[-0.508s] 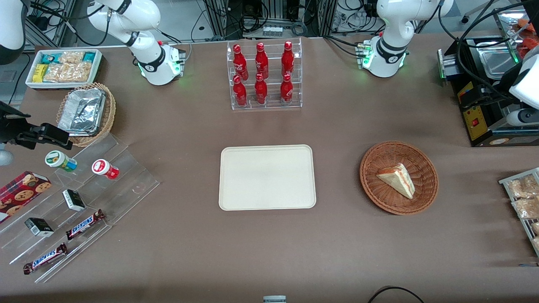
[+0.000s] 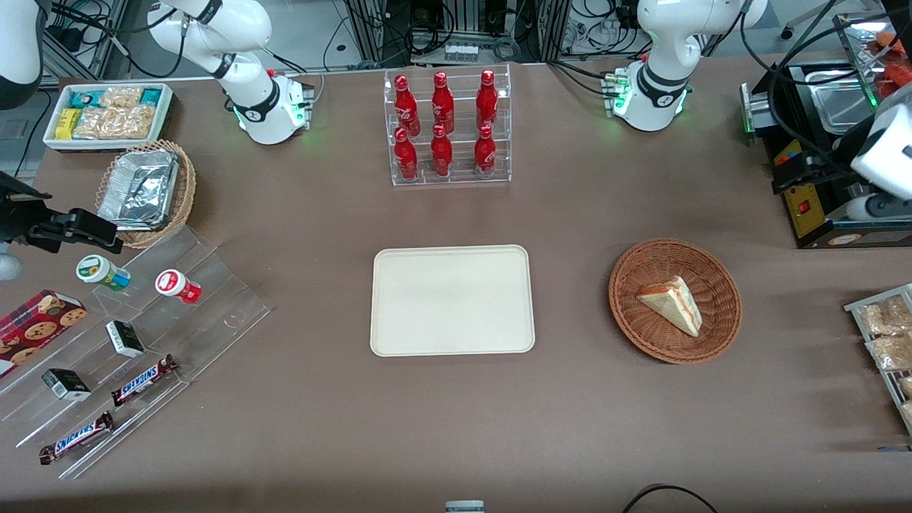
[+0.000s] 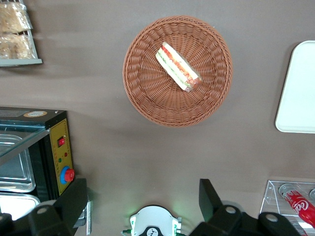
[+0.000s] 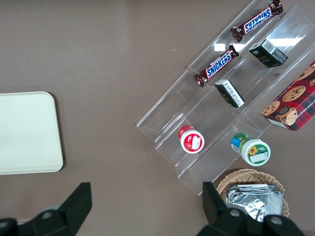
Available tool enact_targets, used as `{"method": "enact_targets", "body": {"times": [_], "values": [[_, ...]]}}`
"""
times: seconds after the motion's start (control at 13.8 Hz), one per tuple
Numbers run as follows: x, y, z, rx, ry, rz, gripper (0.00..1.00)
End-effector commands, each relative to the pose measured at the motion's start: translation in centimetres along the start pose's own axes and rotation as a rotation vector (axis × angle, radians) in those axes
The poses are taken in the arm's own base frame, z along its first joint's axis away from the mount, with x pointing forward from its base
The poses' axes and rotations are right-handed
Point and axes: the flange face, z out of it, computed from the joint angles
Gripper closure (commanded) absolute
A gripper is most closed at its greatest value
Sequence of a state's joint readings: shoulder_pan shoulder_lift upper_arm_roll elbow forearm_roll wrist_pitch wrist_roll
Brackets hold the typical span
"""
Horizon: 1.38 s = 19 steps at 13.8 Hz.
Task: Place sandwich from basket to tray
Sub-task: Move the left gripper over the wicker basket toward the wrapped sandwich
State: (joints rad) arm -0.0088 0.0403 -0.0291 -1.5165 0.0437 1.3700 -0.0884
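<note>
The sandwich point(image 2: 673, 305) point(image 3: 177, 67), a pale triangular wedge with red and green filling on its cut side, lies in the round reddish-brown wicker basket point(image 2: 719, 274) point(image 3: 142, 93). The cream tray point(image 2: 452, 300) point(image 3: 297, 93) sits bare beside the basket, toward the middle of the table. My left gripper point(image 2: 798, 169) point(image 3: 141, 189) hangs open high over the working arm's end of the table, farther from the front camera than the basket, with nothing between its fingers point(image 3: 74, 196).
A black machine with a red button point(image 2: 809, 206) point(image 3: 59, 160) stands under the gripper. A clear rack of red bottles point(image 2: 445, 128) stands farther from the camera than the tray. A rack of snack packets point(image 2: 883, 335) lies near the basket at the table's end.
The left arm's wrist and gripper have shifted slightly. The sandwich, basket and tray have not moved.
</note>
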Motion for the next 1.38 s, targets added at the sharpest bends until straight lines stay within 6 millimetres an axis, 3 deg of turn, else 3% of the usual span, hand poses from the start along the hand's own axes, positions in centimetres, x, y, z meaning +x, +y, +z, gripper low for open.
{"method": "enact_targets", "body": {"times": [0.0, 0.36, 0.44, 0.73, 1.31], "values": [[1.7, 0.4, 2.3, 0.001, 0.004, -0.005, 0.00], [4.2, 1.8, 10.9, -0.032, 0.081, -0.284, 0.00], [4.3, 3.3, 12.4, -0.036, 0.093, -0.335, 0.00], [4.4, 4.3, 18.6, -0.102, 0.131, -0.551, 0.00], [3.8, 5.3, 26.3, -0.169, 0.228, -0.699, 0.00]]}}
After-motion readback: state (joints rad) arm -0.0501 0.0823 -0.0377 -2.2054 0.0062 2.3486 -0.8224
